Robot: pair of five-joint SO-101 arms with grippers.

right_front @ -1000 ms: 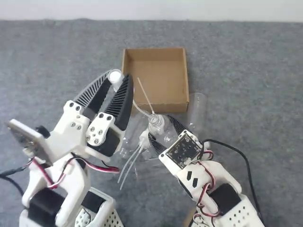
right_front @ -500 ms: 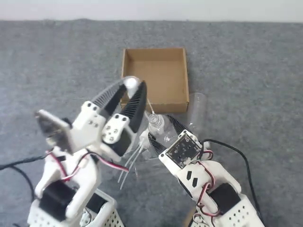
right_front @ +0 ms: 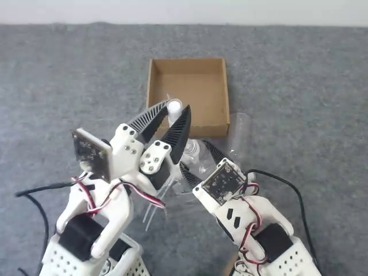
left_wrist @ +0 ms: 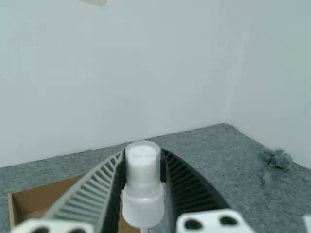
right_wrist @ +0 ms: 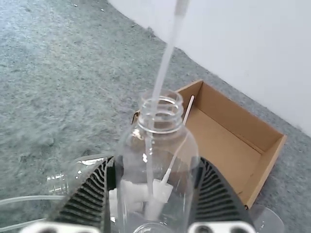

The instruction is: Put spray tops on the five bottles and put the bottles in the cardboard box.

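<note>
My left gripper [right_front: 174, 113] is shut on a white spray top [right_front: 174, 107], held above the front edge of the cardboard box [right_front: 190, 95]; the spray top [left_wrist: 142, 187] stands upright between the jaws. Its thin dip tube [right_wrist: 164, 82] hangs down into the open neck of a clear bottle [right_wrist: 158, 167]. My right gripper [right_wrist: 153, 189] is shut on that bottle, which stands upright just in front of the box [right_wrist: 233, 131]. From above, the bottle's neck [right_front: 192, 149] shows beside the left arm's fingers.
More clear bottles lie on the grey carpet: one [right_front: 240, 133] right of the box's front corner, another [right_wrist: 68, 177] low beside the held bottle. Loose spray tops with long tubes [right_front: 154, 204] lie between the two arms. The box holds nothing.
The left arm has swung right with the spray top, from the box's left front corner to above the held bottle, and its tube now enters the bottle's neck. The right arm stayed still.
</note>
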